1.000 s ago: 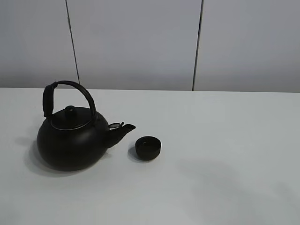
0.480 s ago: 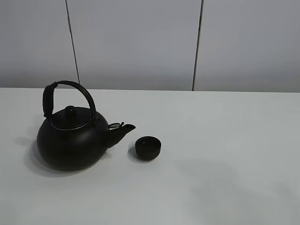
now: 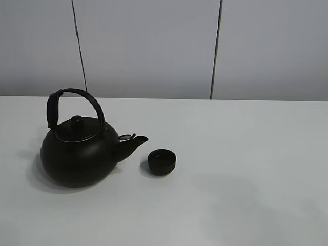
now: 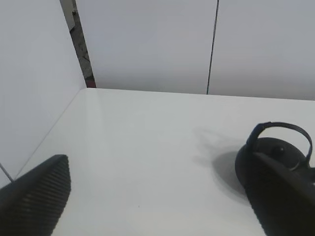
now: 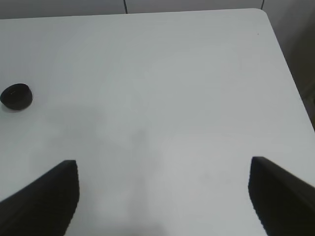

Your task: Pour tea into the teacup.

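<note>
While both spread wide, left end effector [image 4: 157, 196], right end effector [image 5: 162, 196], empty

Even, diffuse overhead light – no glare on the white surface [image 3: 246, 154]. Kettle [image 3: 77, 154] throws a soft shadow toward the left edge of the exterior view. Wrist views slightly soft – near claw fingers [image 5: 44, 196] dark and blurred.

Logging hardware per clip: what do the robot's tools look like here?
Only fingertips show, in the wrist views. The left tool has black fingers, one finely ribbed on its face. The right tool has two matte black, wedge-shaped fingers. No cables, markings or arm links are visible; the high view shows neither arm.
</note>
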You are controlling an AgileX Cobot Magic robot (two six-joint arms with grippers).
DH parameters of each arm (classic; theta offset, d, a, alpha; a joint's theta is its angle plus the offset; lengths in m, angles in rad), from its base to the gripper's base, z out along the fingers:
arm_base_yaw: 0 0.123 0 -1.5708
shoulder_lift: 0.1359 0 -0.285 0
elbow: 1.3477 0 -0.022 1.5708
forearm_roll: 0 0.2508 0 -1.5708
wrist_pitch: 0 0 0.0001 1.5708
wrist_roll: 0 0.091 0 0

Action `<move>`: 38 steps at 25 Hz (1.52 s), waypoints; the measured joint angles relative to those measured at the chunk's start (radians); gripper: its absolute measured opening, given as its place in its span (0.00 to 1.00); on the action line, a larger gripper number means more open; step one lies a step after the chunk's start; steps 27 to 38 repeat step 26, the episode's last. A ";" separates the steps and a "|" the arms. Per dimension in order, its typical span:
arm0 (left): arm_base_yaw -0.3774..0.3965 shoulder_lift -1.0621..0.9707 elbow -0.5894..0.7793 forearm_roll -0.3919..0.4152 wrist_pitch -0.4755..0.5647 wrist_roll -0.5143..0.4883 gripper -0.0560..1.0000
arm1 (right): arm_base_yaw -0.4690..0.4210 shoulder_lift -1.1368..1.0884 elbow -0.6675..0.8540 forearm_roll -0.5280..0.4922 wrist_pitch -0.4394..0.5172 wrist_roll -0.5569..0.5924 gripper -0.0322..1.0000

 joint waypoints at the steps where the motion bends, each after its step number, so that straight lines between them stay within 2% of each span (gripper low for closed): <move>1: 0.000 -0.052 0.025 -0.009 0.027 0.000 0.71 | 0.000 0.000 0.000 0.000 0.000 0.000 0.65; 5: 0.000 -0.195 0.084 -0.010 0.112 -0.004 0.71 | 0.000 0.000 0.000 0.000 0.000 0.000 0.65; 13: 0.000 -0.200 0.156 0.022 0.248 -0.042 0.71 | 0.000 0.000 0.000 0.001 0.000 0.000 0.65; 20: 0.000 -0.200 0.243 0.032 0.243 -0.071 0.71 | 0.000 0.000 0.000 0.002 -0.001 0.000 0.65; 38: -0.005 -0.200 0.258 0.032 0.214 -0.074 0.71 | 0.000 0.000 0.000 0.004 0.000 0.000 0.65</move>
